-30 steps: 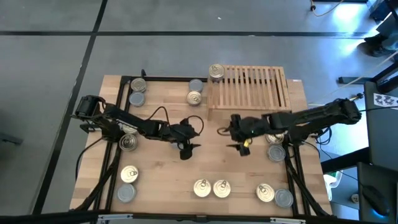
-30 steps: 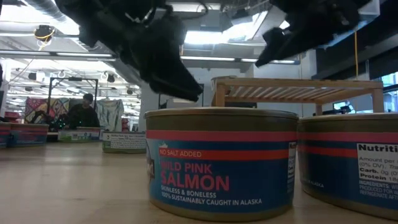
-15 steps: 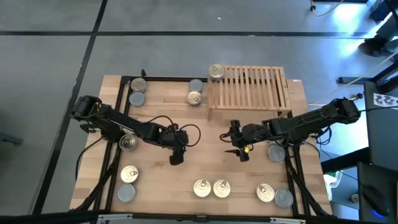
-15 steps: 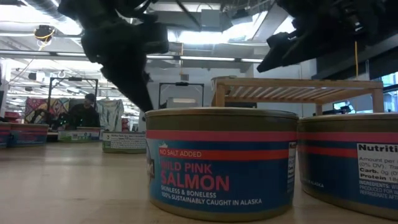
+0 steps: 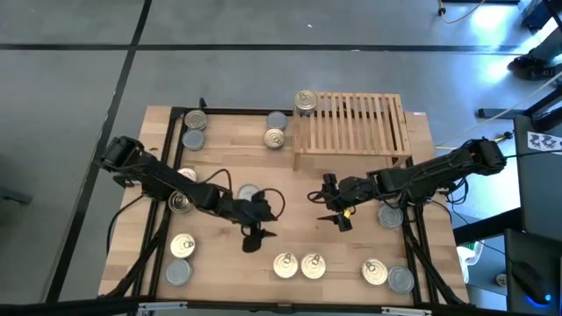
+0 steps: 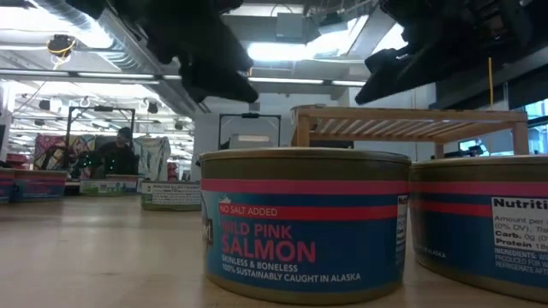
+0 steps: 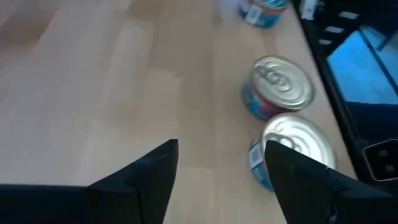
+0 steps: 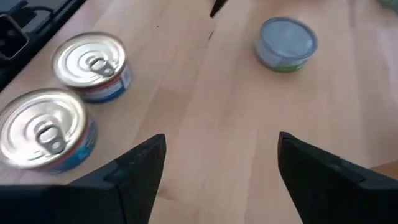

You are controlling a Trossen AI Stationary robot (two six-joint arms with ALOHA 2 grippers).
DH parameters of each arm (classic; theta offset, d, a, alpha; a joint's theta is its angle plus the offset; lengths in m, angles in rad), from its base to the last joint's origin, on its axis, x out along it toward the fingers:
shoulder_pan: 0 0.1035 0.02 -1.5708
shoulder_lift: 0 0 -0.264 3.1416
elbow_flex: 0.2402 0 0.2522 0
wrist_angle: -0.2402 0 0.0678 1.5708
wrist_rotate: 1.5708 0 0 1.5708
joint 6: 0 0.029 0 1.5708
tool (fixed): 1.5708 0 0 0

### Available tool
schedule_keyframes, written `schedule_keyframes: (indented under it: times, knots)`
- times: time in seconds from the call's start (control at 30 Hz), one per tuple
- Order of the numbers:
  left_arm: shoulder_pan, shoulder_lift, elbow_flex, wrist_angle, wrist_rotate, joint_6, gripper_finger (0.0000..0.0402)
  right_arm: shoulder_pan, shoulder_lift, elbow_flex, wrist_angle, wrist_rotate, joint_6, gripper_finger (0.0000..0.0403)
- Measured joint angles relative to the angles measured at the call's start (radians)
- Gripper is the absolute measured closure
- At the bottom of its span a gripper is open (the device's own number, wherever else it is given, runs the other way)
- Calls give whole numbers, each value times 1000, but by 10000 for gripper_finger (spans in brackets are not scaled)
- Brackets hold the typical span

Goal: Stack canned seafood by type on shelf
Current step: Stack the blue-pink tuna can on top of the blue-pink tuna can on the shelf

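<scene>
High view: the left gripper (image 5: 253,235) hangs over the lower middle of the wooden tabletop (image 5: 228,263), its fingers spread and holding nothing, just above a pair of gold-topped cans (image 5: 299,265) near the frame's bottom centre. A silver-topped can (image 5: 248,192) lies just above that gripper. The right gripper (image 5: 335,209) sits right of centre, jaws likewise apart and empty, below the slatted wooden shelf (image 5: 353,123) at upper right. One gold-topped can (image 5: 305,101) rests on the shelf's upper left corner; the remaining tins lie scattered over the table, at upper left, lower left, lower right and beside the right arm. In the left wrist view, two pull-tab cans (image 7: 283,111) sit side by side beyond the dark fingers (image 7: 149,177). In the low view a tin labelled wild pink salmon (image 6: 304,224) fills the foreground, the shelf behind it.
</scene>
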Motion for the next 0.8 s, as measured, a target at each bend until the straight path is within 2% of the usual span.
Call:
schedule_keyframes:
  times: [0.2,0.4,0.57,0.8]
  knots:
    - [-54,125,2,173,1,18,163,0,53,0,-1,-36,0,104]
    - [-97,252,109,191,0,-7,163,0,84,0,2,-37,0,104]
    - [-109,326,174,104,0,-17,163,0,88,0,12,-68,3,104]
    - [-87,323,185,-48,-23,-37,163,40,88,0,61,-69,20,104]
